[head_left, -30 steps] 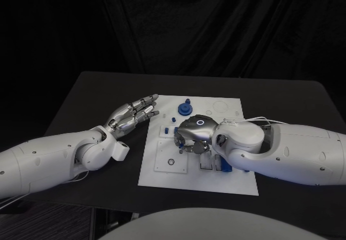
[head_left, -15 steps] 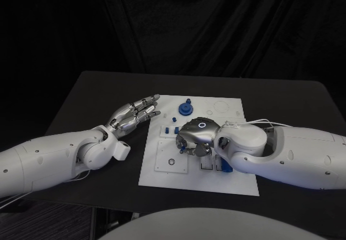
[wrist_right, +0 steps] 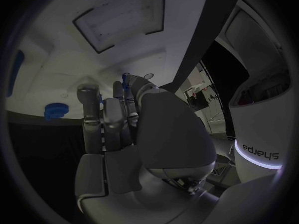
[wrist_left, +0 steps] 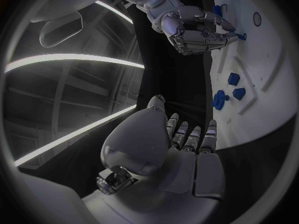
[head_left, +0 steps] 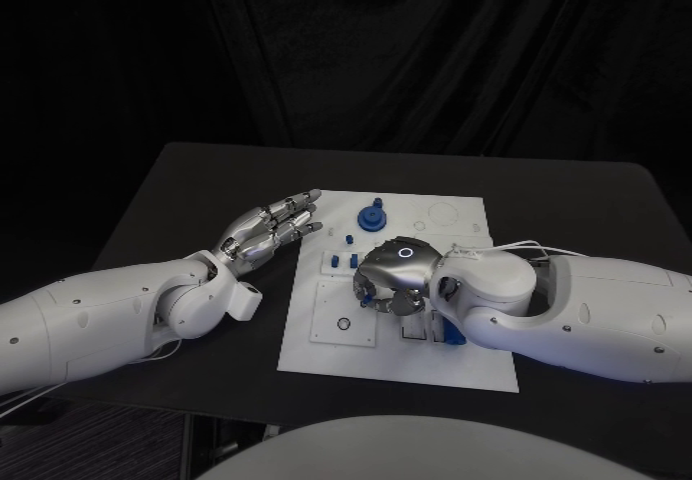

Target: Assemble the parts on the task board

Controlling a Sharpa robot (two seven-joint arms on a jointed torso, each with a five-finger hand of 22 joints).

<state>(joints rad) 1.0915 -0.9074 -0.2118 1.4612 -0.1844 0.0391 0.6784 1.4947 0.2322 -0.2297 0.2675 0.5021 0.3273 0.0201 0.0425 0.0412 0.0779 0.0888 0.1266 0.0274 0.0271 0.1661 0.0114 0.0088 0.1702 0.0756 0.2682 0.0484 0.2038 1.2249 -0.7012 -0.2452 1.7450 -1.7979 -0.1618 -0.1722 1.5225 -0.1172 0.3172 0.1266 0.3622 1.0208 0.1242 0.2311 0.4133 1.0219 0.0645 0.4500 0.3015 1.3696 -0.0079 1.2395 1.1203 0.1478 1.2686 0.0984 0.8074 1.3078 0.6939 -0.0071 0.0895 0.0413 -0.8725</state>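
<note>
Head view: my right hand (head_left: 392, 275) sits over the middle of the task board (head_left: 335, 350), fingers curled down, back of the hand up; a bit of blue shows under the fingers, and in the left wrist view the right hand (wrist_left: 193, 27) has a small blue part (wrist_left: 239, 35) pinched at the fingertips, just above the white board (wrist_left: 274, 59). Right wrist view agrees, blue tip (wrist_right: 125, 78) at the finger ends close to the board surface (wrist_right: 74, 59). My left hand (head_left: 270, 228) hangs flat and spread, holding nothing, over the tabletop (head_left: 188, 190) just left of the board's upper left corner. Other blue parts: a round knob piece (head_left: 372, 214) upper centre of the board, two small ones (head_left: 333, 261) left of my right hand, another (head_left: 451, 339) at lower right near the wrist.

Risks, my guess: the seat is hidden under my own hand, so the part could go in tilted and jam, or slip from the pinch and roll off the board. Board isn't braced by the left hand, so a hard push could slide it. My forearm lies low over the lower right parts and could knock them.

Versus a second ago: right hand has drifted a little down and right in frame, wrist rolled slightly; left hand and loose parts unchanged
</note>
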